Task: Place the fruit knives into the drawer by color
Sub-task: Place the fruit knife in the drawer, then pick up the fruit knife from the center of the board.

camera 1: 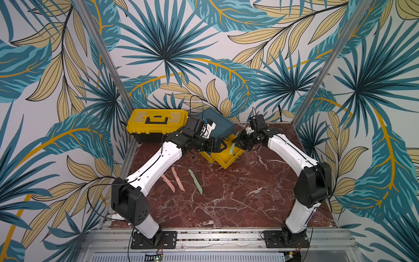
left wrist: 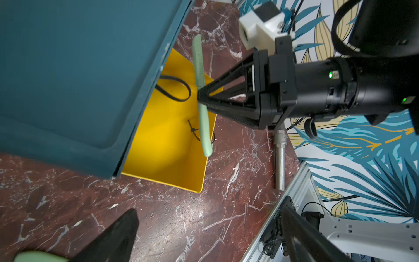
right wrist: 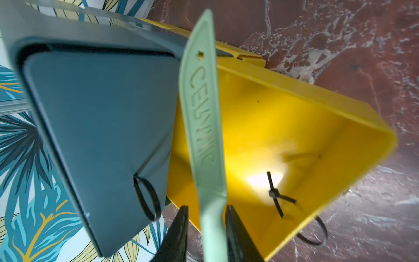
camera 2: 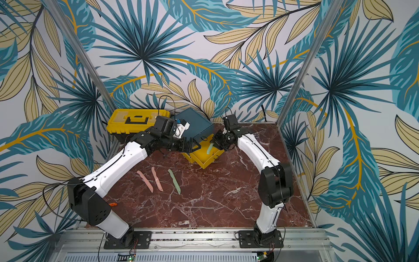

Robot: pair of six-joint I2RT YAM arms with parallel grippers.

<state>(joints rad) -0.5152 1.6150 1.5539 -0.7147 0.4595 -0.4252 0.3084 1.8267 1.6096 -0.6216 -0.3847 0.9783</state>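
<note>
Reaching across the veined red-brown marble table (camera 1: pixel 238 199) between leaf-print walls (camera 1: pixel 68 68), both arms meet at the teal chest (camera 1: pixel 217 122). The left gripper (camera 1: pixel 224 145) gapes wide. The right gripper (right wrist: pixel 206 211) has its fingers slightly parted around a slim pale green knife (right wrist: pixel 204 113) over the glossy yellow drawer (right wrist: pixel 294 108), with a gap on one side

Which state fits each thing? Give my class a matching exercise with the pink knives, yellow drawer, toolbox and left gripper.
Things:
1. pink knives
2. yellow drawer
3. toolbox
4. left gripper

States:
A. pulled out
B. jaws wide open
C. closed, in a back corner
D. lying flat on the table

Pairs: 1-D, 2-A, 3-C, 4-B
</note>
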